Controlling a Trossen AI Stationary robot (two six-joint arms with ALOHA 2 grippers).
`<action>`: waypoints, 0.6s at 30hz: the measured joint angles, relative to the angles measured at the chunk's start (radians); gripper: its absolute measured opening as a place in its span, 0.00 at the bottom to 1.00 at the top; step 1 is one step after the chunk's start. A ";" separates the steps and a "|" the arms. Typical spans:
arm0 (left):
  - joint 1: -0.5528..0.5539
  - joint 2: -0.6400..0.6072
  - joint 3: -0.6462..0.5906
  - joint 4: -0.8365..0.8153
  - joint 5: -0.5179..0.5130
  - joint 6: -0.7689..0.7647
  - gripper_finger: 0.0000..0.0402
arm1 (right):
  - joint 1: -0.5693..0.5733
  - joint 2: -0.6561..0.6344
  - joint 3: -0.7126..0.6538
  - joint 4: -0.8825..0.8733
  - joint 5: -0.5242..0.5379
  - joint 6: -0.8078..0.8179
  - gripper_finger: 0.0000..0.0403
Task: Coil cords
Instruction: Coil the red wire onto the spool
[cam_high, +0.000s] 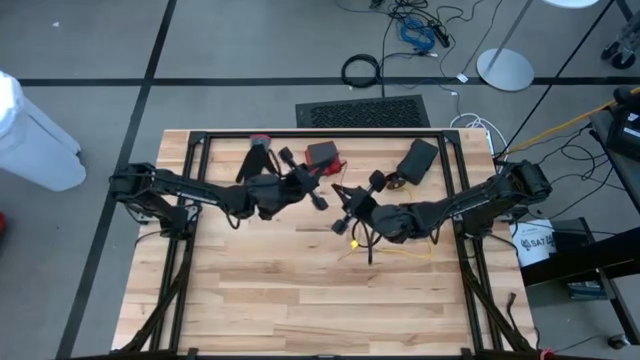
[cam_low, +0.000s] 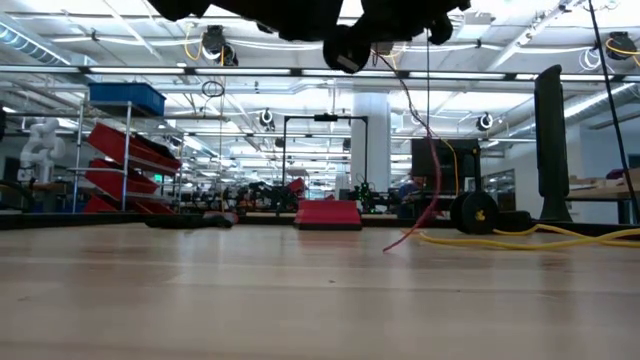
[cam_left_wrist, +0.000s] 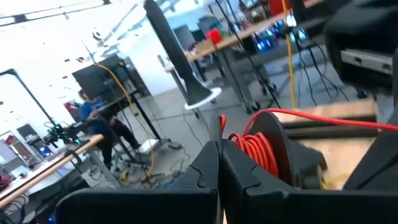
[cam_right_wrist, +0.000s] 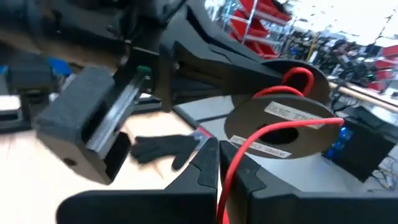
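Both grippers are raised above the table's middle, close together. My left gripper is shut, and a red sliver of cord shows at its fingertips. My right gripper is shut on the thin red cord. The cord runs to a dark spool wound with red cord, just beyond both grippers. What carries the spool is hidden. A red strand hangs down and its end touches the table. The long yellow cord lies on the table below the right arm. The red strand's end lies beside it. My left gripper pinches a bit of the red cord between its two fingertips, high above the table. The fingers hide the rest of the contact. My right gripper pinches one strand of the red cord between its two fingers. From the fingers the strand runs in a slack curve up to the spool.
A black glove and a red box lie at the table's far side. A black box lies at the far right. The near half of the wooden table has free room. A black frame rail runs along the far edge.
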 joint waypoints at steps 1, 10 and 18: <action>0.000 0.000 0.000 0.016 -0.002 0.001 0.00 | 0.000 0.000 0.000 0.020 0.006 -0.016 0.00; 0.006 0.007 0.000 0.071 -0.004 0.017 0.00 | -0.005 0.004 0.000 0.143 0.009 -0.110 0.00; 0.005 0.060 -0.002 0.001 0.007 0.106 0.00 | 0.002 0.005 0.000 0.139 0.013 -0.117 0.00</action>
